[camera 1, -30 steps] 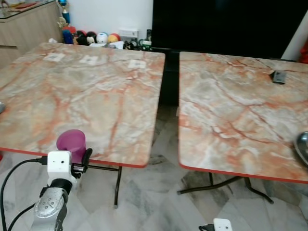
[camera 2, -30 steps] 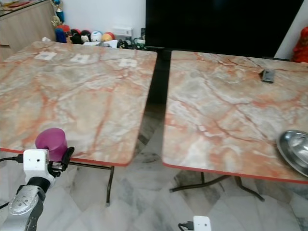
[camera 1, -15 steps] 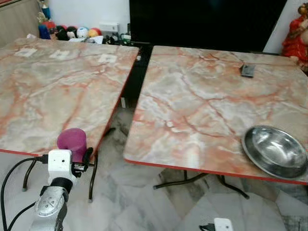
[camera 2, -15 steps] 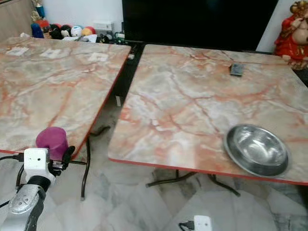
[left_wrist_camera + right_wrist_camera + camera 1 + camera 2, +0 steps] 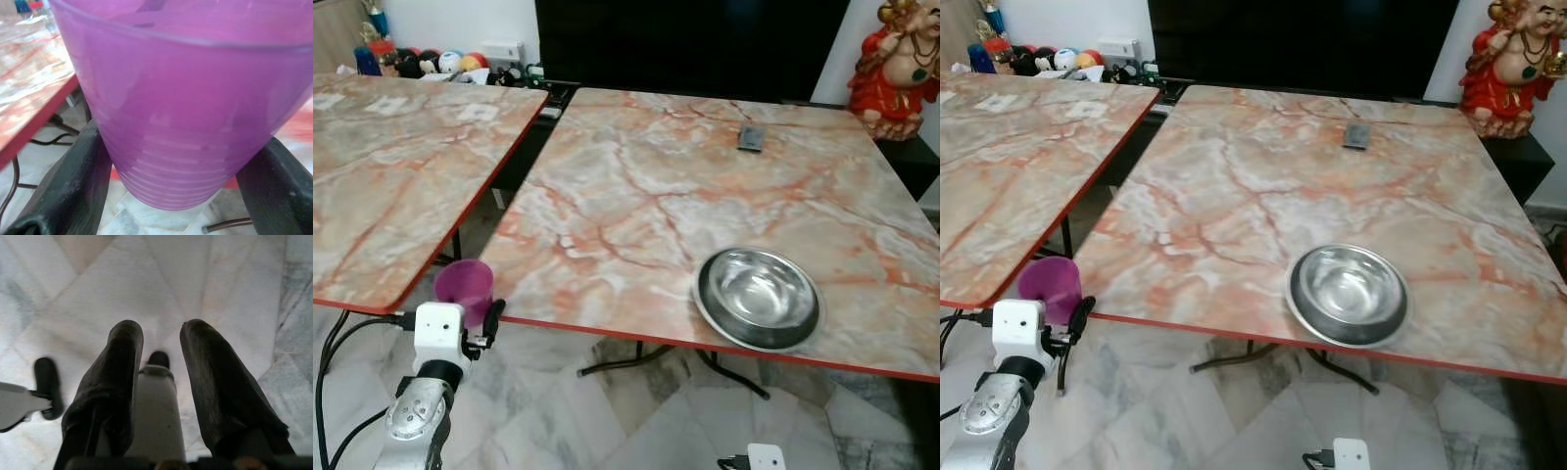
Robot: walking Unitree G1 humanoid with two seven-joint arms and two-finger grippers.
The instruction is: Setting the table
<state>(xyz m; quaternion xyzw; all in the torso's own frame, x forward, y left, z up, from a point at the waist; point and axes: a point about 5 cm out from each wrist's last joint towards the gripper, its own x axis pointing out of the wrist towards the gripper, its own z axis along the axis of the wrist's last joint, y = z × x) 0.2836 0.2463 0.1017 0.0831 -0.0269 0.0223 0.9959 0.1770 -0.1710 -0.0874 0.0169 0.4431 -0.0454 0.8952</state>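
Our left arm [image 5: 411, 426]: silver metal w/ a round boss & small screws, topped by a white square camera block [image 5: 438, 329] w/ two dark dots on its face. A black cable [image 5: 337, 343] loops out just behind that block. Ahead of it, the left gripper [image 5: 181, 196] has two long matte-black fingers [image 5: 73, 186], broad & slightly scuffed. Our right gripper [image 5: 161, 396] shows the same black fingers [image 5: 110, 387], rounded at the tips, a pale grey-white bar between them; a white block [image 5: 766, 457] w/ a black plug sits behind it.
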